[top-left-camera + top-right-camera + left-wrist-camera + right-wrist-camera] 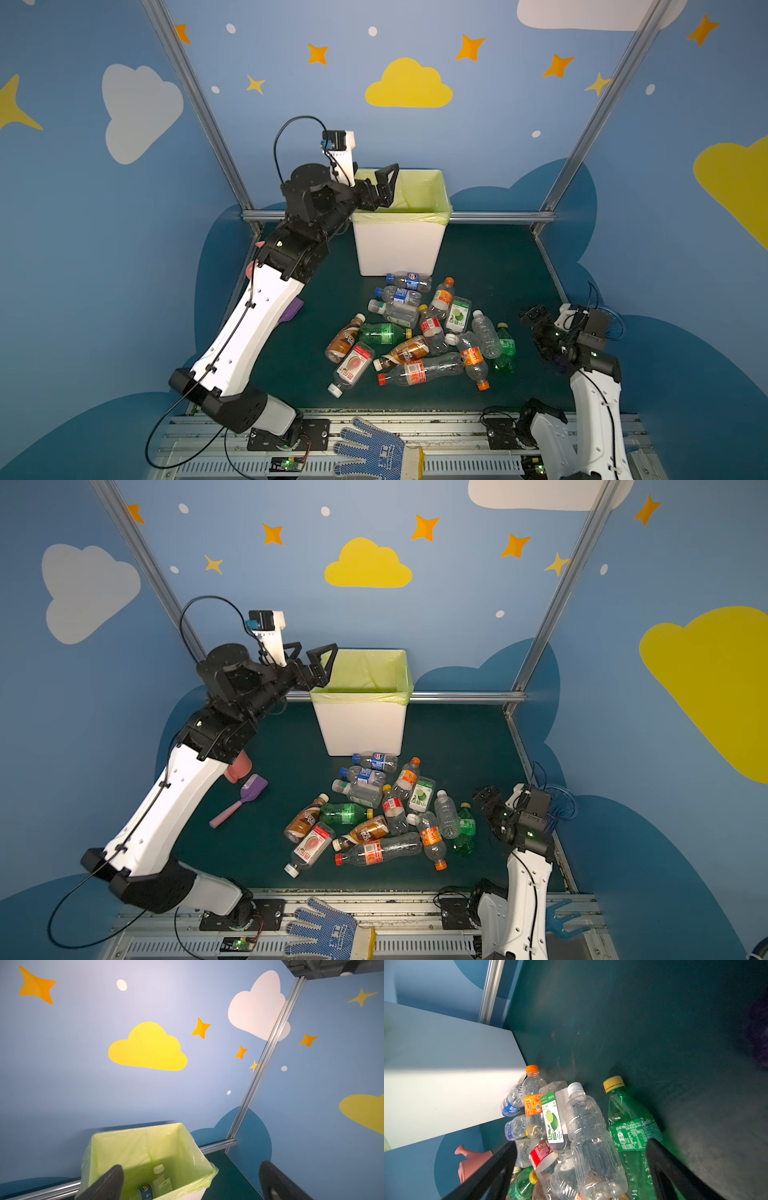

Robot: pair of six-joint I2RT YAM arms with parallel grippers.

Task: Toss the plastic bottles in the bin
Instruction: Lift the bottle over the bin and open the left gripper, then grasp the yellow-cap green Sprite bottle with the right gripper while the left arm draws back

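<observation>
The left end effector (pixel 191 1165) hangs spread wide and empty above the bin (pixel 399 249), which stands at the back of the bench (pixel 498 270). Two bottles (pixel 161 1180) lie inside the bin. The rest lie heaped on the bench in front of it. The right end effector (pixel 582 1144) gapes wide, holding nothing, at the heap's right edge.

The green bottle (pixel 631 1126) read "Sprite" on its label; the lime-label bottle (pixel 553 1120) bore Chinese characters; a brown bottle (pixel 305 820) read "Nescafé".

Pink watering can (pixel 240 767) beside purple scoop (pixel 253 789); blue dotted glove (pixel 324 931) in front
</observation>
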